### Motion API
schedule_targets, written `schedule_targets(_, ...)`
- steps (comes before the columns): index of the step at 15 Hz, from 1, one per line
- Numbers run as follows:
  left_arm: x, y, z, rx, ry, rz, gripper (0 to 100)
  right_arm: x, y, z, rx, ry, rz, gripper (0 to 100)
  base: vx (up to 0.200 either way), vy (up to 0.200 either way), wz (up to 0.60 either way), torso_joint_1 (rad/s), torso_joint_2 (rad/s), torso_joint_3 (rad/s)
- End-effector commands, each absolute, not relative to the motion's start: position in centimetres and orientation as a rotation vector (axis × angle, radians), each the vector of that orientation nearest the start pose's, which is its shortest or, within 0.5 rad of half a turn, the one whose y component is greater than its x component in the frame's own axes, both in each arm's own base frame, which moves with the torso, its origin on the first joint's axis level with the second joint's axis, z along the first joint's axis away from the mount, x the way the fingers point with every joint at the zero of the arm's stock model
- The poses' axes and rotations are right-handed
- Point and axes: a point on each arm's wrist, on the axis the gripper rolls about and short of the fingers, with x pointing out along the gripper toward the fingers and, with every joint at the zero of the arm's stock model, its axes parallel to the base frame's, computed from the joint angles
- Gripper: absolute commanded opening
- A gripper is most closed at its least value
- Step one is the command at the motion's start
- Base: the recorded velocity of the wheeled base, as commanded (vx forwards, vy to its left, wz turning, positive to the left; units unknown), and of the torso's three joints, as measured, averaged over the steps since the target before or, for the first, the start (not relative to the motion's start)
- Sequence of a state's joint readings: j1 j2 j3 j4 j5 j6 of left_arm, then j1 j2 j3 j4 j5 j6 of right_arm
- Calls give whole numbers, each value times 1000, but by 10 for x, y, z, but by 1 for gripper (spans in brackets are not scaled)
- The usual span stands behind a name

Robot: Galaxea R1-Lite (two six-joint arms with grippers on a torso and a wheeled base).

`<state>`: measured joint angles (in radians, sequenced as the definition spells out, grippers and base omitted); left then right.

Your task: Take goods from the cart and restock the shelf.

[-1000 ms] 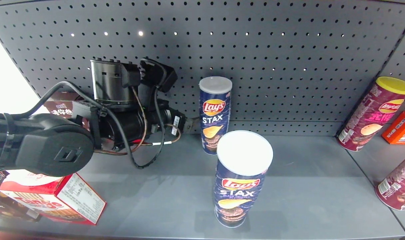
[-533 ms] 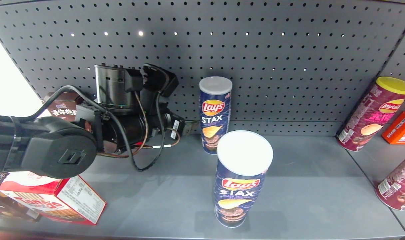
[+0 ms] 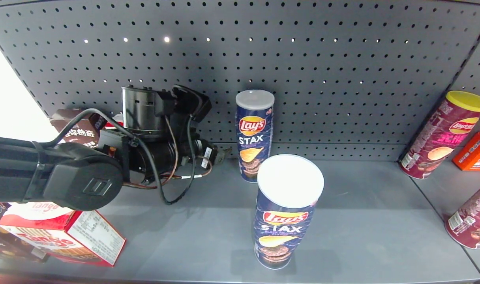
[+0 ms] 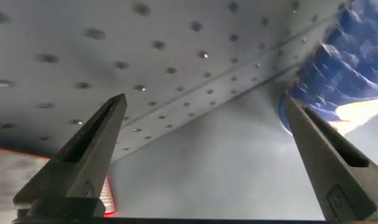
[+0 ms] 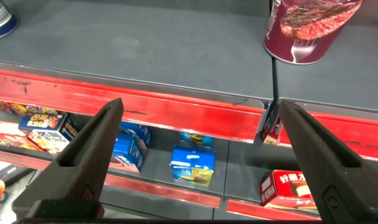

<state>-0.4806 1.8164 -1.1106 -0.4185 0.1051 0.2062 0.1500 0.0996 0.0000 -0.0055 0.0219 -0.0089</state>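
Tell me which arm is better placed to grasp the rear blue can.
Left, probably: the left tool, open, sits beside the rear blue can; the right tool hangs outside the shelf edge.

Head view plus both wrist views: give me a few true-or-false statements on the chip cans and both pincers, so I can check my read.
1. The rear blue chip can and the front blue chip can both stand upright on the shelf. True.
2. The left pincer is shut on the rear blue chip can. False: it is open and empty, beside that can on the robot's left.
3. The right pincer is open and holds nothing. True.
4. The red wafer box sits to the right of the blue cans. False: it sits at the shelf's front left.
5. The maroon chip can has a white lid. False: its lid is yellow.
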Motion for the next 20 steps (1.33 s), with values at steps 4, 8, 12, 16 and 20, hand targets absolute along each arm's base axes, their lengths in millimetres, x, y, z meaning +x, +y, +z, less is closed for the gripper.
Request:
schedule_targets(4,316,-172,196,295,261,-426,100,-15,-2,78,-15,94,174,100,0,0,0,0,0,0)
schedule_targets(8,316,-178,193,293,268,-437,100,-15,-2,78,-15,94,174,100,0,0,0,0,0,0)
schedule_targets(12,316,-182,191,296,269,-448,100,-15,-2,78,-15,94,174,100,0,0,0,0,0,0)
schedule_targets(16,316,-183,193,291,264,-449,100,-15,-2,78,-15,94,174,100,0,0,0,0,0,0)
schedule_targets(20,310,-175,215,278,203,-436,100,-15,-2,78,-15,94,174,100,0,0,0,0,0,0)
